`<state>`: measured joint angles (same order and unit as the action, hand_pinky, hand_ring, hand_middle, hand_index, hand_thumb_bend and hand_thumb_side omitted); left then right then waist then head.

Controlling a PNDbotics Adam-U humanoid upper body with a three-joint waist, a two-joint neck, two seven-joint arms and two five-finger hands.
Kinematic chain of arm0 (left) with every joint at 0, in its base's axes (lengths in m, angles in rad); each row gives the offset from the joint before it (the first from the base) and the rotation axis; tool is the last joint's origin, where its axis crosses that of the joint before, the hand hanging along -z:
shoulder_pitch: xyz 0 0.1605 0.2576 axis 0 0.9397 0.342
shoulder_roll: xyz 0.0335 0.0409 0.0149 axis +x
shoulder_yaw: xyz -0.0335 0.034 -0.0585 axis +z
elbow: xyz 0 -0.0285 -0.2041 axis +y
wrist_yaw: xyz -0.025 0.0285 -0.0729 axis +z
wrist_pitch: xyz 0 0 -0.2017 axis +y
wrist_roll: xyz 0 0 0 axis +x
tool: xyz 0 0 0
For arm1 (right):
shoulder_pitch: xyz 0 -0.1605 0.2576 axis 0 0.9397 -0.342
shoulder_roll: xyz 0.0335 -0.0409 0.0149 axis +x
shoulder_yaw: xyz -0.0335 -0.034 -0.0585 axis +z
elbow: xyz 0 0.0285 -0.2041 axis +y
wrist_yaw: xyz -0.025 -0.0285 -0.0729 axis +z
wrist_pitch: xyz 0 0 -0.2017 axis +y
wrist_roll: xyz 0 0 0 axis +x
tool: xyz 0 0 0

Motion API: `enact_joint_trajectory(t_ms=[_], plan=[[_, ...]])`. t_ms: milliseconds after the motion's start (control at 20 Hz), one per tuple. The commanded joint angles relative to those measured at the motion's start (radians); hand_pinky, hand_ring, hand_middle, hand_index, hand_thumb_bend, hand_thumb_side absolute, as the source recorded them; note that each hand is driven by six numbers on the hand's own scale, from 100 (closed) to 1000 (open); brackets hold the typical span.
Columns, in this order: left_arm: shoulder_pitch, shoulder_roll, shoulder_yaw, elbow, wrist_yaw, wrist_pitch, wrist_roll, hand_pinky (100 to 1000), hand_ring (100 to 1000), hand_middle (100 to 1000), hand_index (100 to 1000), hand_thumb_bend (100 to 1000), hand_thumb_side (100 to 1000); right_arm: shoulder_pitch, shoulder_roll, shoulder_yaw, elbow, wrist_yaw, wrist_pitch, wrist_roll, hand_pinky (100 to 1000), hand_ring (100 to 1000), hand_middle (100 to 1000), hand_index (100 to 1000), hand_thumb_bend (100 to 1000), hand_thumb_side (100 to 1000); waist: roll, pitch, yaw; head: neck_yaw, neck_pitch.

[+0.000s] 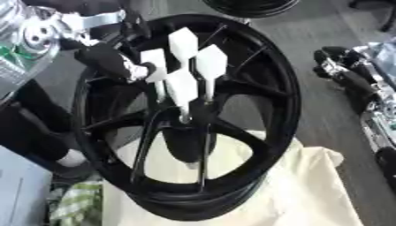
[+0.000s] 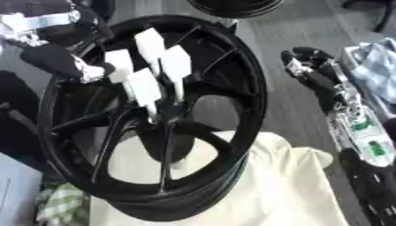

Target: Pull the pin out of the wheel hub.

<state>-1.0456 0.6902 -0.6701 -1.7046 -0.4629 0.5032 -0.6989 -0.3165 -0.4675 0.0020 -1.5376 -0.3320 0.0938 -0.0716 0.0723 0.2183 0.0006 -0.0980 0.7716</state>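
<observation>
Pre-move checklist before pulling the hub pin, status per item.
1. Pins seated: ok, four white pins stand in the wheel hub.
2. Left hand at a pin: ok, its tip meets the leftmost pin.
3. Hold on that pin: cannot tell.
4. Wheel supported: ok, it stands on the cream cloth.
5. Right hand out of the way: ok, off to the right, apart from the rim.
</observation>
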Motion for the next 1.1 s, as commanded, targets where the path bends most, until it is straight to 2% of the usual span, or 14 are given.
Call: enact_joint_trajectory(t_ms=[50,600,1100], plan=[[-0.022,0.003,0.005,0.005,0.002,0.013,-0.011,855,807,793,839,307,450,-0.012,-0.011,-0.001,-0.007,0.005,-0.003,0.004,774,654,648,753,394,356,-0.005,-0.013,-0.001,0.004,-0.002],[-0.022,-0.013,-0.001,0.031,0.012,0.001,-0.035,854,807,792,831,337,445,-0.013,-0.009,-0.001,-0.006,0.005,-0.002,0.005,774,655,648,754,390,358,-0.005,-0.01,-0.005,-0.001,-0.002],[-0.011,-0.024,-0.003,0.067,-0.024,-0.025,-0.044,853,807,791,825,347,396,-0.011,-0.007,-0.002,-0.005,0.005,-0.002,0.006,775,655,648,754,387,360,-0.004,-0.009,-0.008,0.006,-0.002]])
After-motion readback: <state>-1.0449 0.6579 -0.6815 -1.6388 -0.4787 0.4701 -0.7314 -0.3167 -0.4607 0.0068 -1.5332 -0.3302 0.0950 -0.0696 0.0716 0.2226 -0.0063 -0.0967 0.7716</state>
